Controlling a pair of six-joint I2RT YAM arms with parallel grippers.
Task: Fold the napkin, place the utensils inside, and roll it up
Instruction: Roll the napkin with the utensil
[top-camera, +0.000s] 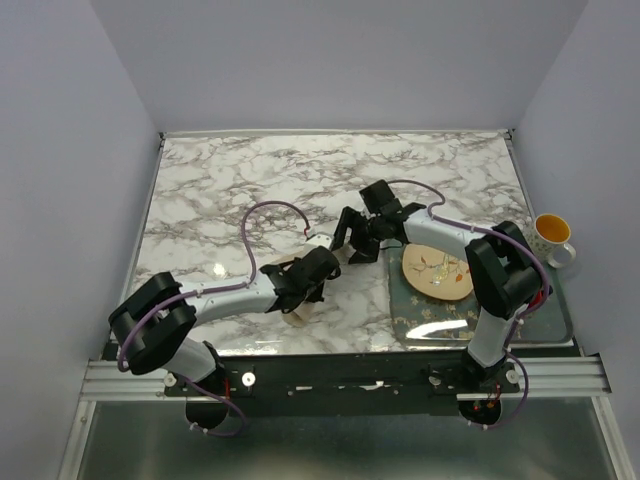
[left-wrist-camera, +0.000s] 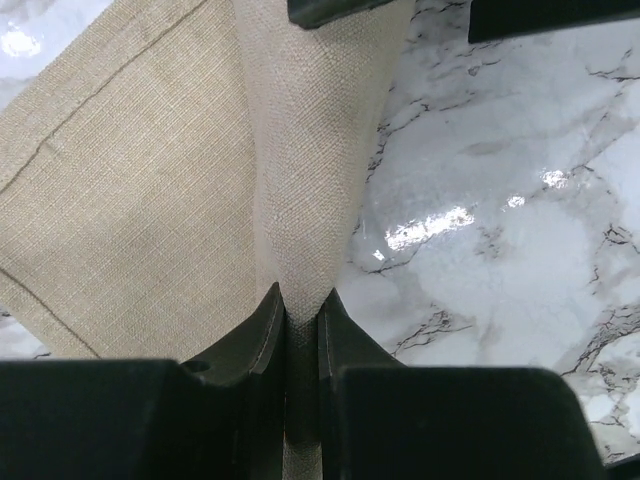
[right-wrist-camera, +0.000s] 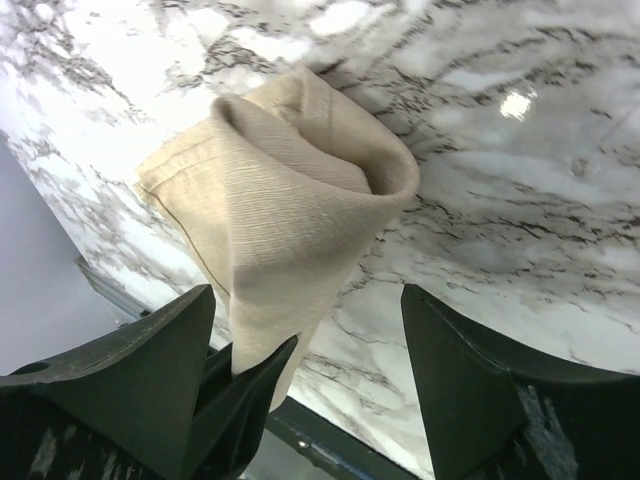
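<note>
The plain tan woven cloth napkin (left-wrist-camera: 150, 200) sits bunched into a cone just below the middle of the top view, over the white marble worktop (top-camera: 220, 190). The left end effector (left-wrist-camera: 300, 310) is clenched on one fold of it. The right end effector (right-wrist-camera: 308, 300) is released, its fingers spread wide beside the cloth.

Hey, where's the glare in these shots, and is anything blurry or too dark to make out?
Top external: soft even light, small glints on the marble table near the left arm. Left wrist: bright glare patches on the marble; the napkin weave is sharp, the left fingers dark and featureless. Right wrist: hot spots along the top; the right fingers near black.
</note>
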